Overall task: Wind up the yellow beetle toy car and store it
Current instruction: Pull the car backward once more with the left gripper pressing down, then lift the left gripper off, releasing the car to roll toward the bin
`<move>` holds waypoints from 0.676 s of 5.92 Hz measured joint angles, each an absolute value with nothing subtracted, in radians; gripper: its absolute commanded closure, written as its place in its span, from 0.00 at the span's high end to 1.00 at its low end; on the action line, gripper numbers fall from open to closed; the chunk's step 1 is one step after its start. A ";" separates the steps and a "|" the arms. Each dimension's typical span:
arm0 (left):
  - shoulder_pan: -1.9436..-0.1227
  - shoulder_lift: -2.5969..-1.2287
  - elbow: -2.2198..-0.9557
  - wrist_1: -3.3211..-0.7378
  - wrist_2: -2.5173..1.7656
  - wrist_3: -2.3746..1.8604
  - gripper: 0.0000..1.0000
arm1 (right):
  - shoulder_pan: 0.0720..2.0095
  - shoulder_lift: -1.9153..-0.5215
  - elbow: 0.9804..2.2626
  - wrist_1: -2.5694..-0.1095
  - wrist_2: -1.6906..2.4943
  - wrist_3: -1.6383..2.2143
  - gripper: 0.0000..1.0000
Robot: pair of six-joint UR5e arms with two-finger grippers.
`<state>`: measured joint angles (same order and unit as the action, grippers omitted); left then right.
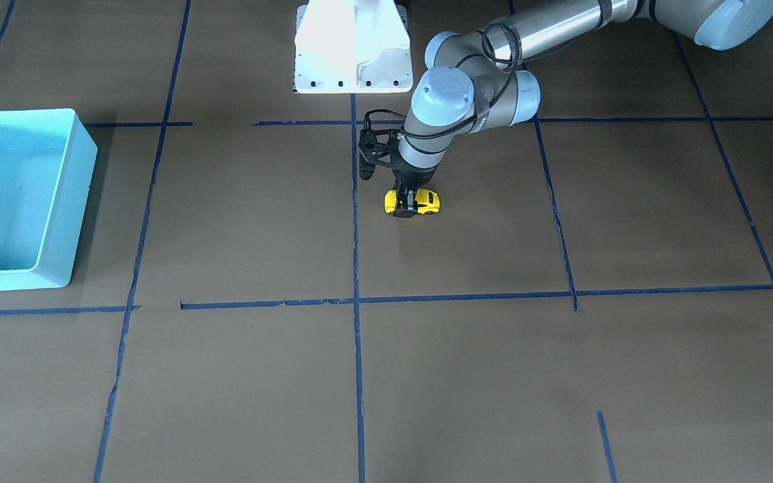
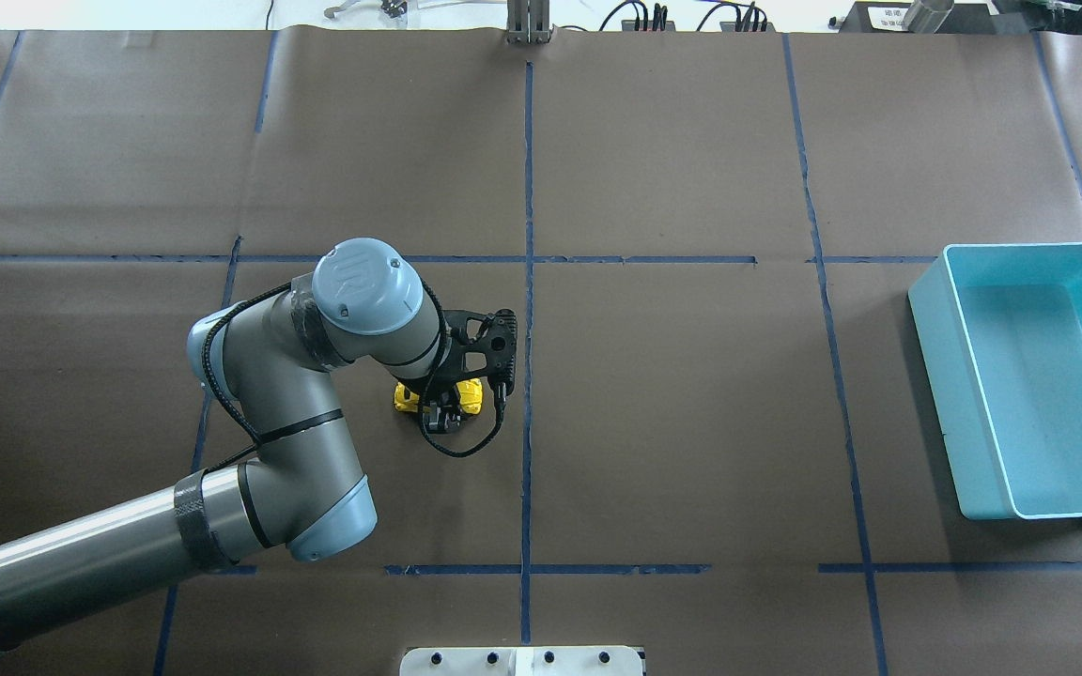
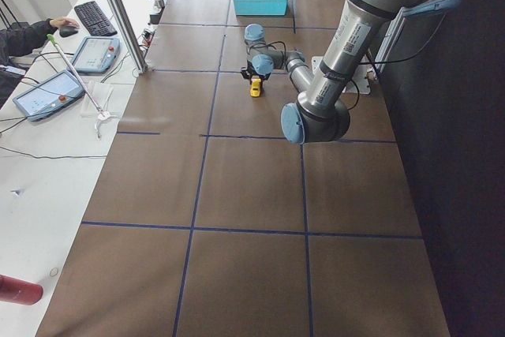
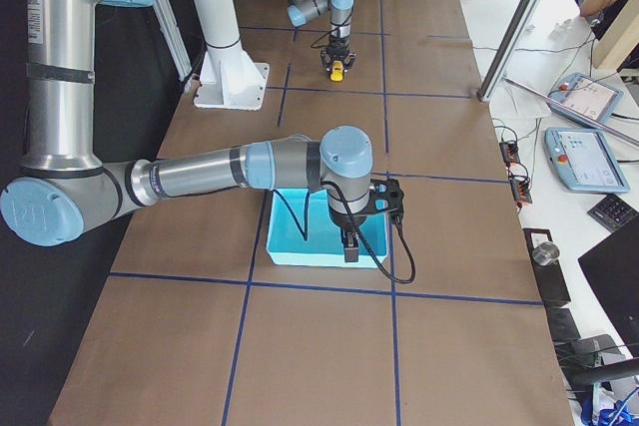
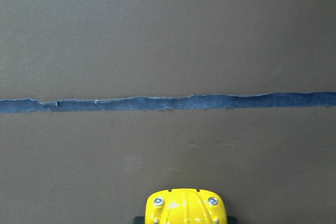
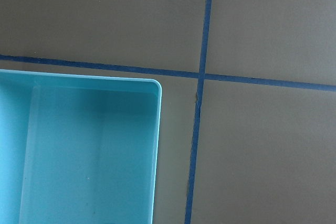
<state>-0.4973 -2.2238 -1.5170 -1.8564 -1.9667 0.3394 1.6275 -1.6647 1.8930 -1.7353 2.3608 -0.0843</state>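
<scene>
The left gripper seems clamped across the yellow car near the middle of the table; whether the right gripper is closed cannot be told.

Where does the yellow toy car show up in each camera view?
Front-facing: yellow toy car just right of centre, in the upper half.
Overhead: left of centre.
Exterior left: top centre, far off.
Exterior right: top centre, far off.
Left wrist: bottom edge, centre.
Right wrist: not in it.
Shared landmark: the turquoise bin, in every view but the left wrist's.
</scene>
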 measured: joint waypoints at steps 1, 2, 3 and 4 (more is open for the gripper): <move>-0.499 -2.219 -1.521 -1.859 -1.967 0.340 1.00 | 1.628 -1.665 1.894 -1.737 2.361 -0.084 1.00; -0.500 -2.217 -1.525 -1.860 -1.968 0.340 1.00 | 1.628 -1.667 1.895 -1.738 2.362 -0.084 1.00; -0.500 -2.217 -1.526 -1.861 -1.968 0.339 1.00 | 1.628 -1.668 1.897 -1.739 2.363 -0.084 1.00; -0.500 -2.217 -1.526 -1.861 -1.967 0.339 1.00 | 1.628 -1.668 1.897 -1.739 2.364 -0.084 1.00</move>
<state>-0.5000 -2.2168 -1.5264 -1.8607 -1.9669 0.3391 1.6275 -1.6681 1.8972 -1.7392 2.3642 -0.0844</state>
